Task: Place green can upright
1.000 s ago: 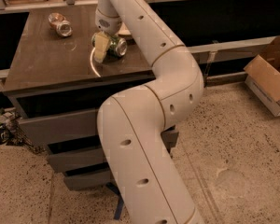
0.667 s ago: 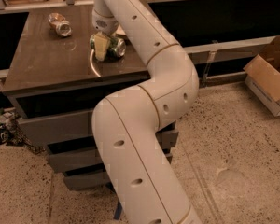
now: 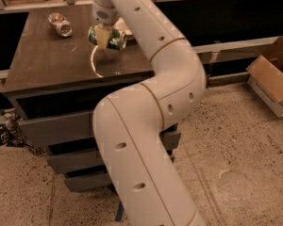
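The green can (image 3: 115,39), mottled green and white with silver ends, lies on its side in my gripper (image 3: 103,37). The gripper is shut on its middle and holds it just above the dark brown table (image 3: 47,60), near the table's middle right. A pale finger (image 3: 103,36) covers the can's centre. My white arm runs from the lower middle of the view up to the gripper and hides the table's right part.
A brownish-orange and silver can (image 3: 60,24) lies on its side at the table's far left. Grey drawers (image 3: 52,131) sit under the table. An open cardboard box (image 3: 273,79) stands on the floor at the right. A rail runs along the back.
The gripper has lifted the green can off the table, still lying sideways in its fingers. The view has not shifted.
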`<action>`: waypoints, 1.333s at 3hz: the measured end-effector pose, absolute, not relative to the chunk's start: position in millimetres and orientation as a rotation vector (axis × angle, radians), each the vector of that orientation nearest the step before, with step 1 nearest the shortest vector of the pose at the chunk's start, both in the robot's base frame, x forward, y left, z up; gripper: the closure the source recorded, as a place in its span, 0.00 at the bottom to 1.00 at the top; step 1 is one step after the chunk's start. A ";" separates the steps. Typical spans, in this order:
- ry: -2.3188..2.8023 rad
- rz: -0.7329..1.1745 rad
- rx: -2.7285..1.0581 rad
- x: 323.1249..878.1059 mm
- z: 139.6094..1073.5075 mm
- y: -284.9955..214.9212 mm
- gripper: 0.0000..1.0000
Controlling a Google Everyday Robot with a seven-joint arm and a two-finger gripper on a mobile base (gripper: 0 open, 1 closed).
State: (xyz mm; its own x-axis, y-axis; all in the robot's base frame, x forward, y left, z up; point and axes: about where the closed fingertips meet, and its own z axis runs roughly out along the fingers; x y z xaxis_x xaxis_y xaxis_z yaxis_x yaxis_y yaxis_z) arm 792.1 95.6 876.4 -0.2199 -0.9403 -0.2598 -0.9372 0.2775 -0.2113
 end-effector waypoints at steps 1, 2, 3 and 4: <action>2.098 0.147 -1.645 783.3 917.4 82.3 1.00; 1.941 0.388 -1.566 780.7 934.4 75.9 1.00; 1.799 0.616 -1.472 777.3 939.5 73.5 1.00; 1.754 0.699 -1.433 771.7 932.4 71.9 1.00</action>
